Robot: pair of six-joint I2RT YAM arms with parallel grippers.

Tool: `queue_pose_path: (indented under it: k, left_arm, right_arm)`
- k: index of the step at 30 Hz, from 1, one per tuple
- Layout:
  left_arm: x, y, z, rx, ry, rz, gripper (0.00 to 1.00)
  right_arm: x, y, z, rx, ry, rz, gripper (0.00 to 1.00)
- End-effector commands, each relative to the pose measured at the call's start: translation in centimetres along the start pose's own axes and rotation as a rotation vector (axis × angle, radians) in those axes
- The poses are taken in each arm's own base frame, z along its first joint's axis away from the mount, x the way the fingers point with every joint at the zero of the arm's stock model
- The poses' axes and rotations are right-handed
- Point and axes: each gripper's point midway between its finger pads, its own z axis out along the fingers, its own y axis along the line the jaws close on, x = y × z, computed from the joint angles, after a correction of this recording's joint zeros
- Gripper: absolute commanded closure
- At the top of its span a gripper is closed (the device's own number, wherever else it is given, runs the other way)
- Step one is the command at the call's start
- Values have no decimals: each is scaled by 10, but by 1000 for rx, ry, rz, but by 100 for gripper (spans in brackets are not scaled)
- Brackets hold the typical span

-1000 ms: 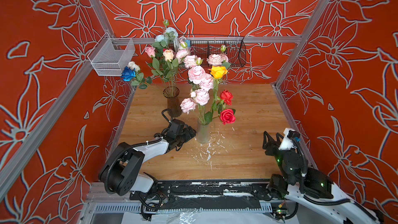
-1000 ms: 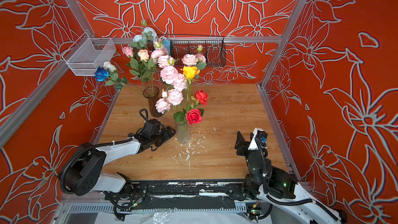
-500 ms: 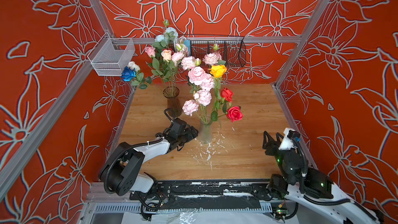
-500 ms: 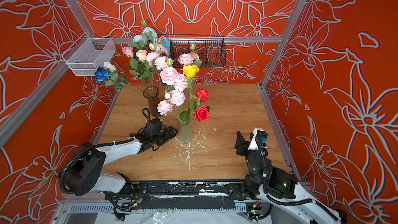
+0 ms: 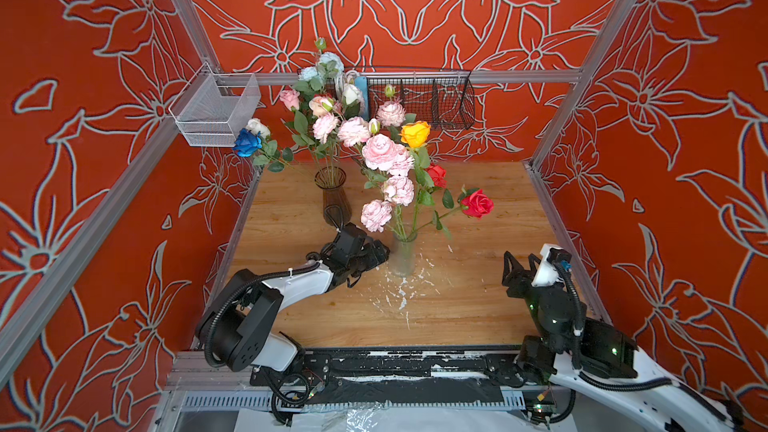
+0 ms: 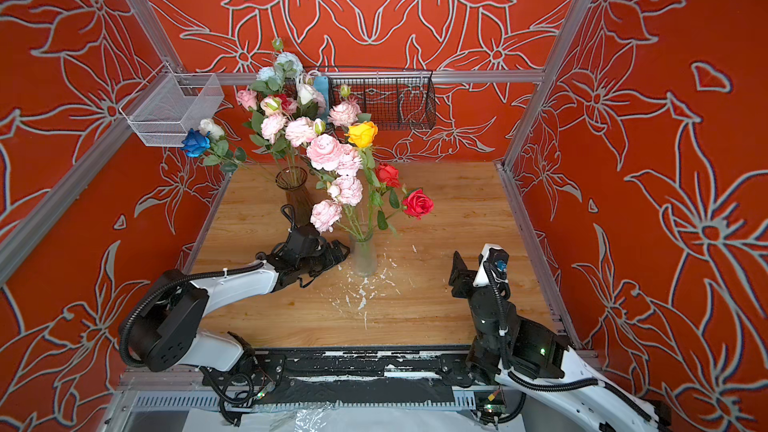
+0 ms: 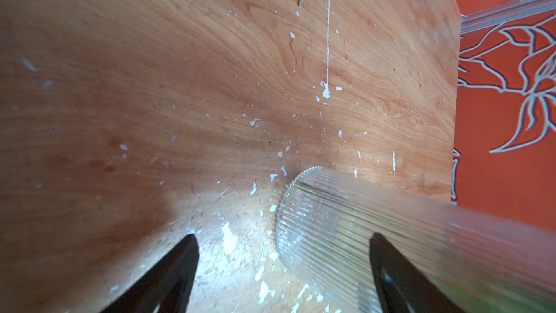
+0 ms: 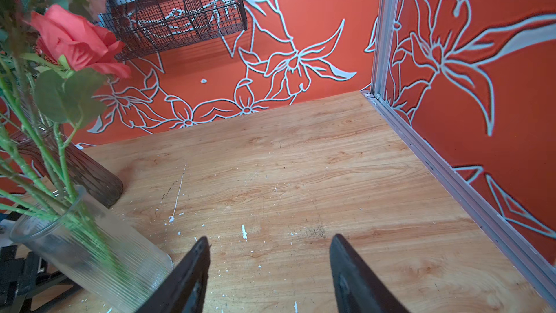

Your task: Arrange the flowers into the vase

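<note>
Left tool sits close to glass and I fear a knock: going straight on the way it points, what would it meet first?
Most likely the clear ribbed glass vase holding flowers: the left tool, jaws open, has the vase's base just ahead, off toward one finger. Whether they touch is unclear.

Both top views were bright, evenly lit and sharp, with saturated colour and only faint shadows on the wooden table [image 5: 478, 309]. The left wrist view was dim at one side, its wood grain bowed by wide-angle distortion. A pale glare patch lay beside the ribbed clear vase [image 7: 325, 230], which smeared into blur nearest the lens. In the right wrist view the red rose [image 8: 75, 40] looked soft, and the wire basket [image 8: 180, 7] cast a striped shadow on the wall [image 8: 301, 10] beneath it.
</note>
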Motion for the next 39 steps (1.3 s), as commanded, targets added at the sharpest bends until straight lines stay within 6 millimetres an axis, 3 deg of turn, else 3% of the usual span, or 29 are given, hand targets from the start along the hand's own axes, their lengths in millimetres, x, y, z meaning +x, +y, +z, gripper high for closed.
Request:
queue_pose_path:
  k: [1,5,6,7,13,15,17,21,23,26,28,30,32,39]
  left_arm:
    - [-7,2,-21,-18,-62,49,9]
    - [-11,11,-55,-70,-125,104,0]
    - [-13,13,-65,-87,-141,122,0]
    - [-14,14,-77,-95,-158,143,1]
    - [-38,5,-148,-123,-317,208,3]
    - [-47,5,-166,-167,-355,229,2]
    - [-57,13,-182,-258,-400,224,3]
    - [-78,38,-213,-478,-505,152,3]
    - [-86,32,-217,-481,-544,193,3]
    - [-99,8,-204,-347,-636,346,3]
    - [-103,-6,-192,-253,-729,511,3]
    - [-106,-1,-188,-239,-850,567,3]
    - [-109,4,-183,-281,-893,645,3]
    - [-117,24,-146,-502,-805,812,2]
  right_arm:
    - [-16,-6,-5,23,-35,58,35]
    - [-19,-9,-6,27,-55,82,35]
    - [-18,-6,-6,8,-45,88,30]
    - [-17,-2,-6,-8,-34,80,4]
    - [-2,-6,3,93,17,-9,2]
    - [-1,-1,6,102,33,-133,2]
    - [-1,-3,8,139,37,-185,3]
    - [-1,-3,10,141,-2,-125,2]
    - [1,4,15,111,-58,-147,2]
    - [18,32,28,2,-162,-431,3]
    - [27,35,35,-13,-219,-540,2]
    - [37,20,49,21,-165,-583,3]
    - [38,4,59,43,-130,-511,2]
    - [41,-21,87,83,-88,-484,3]
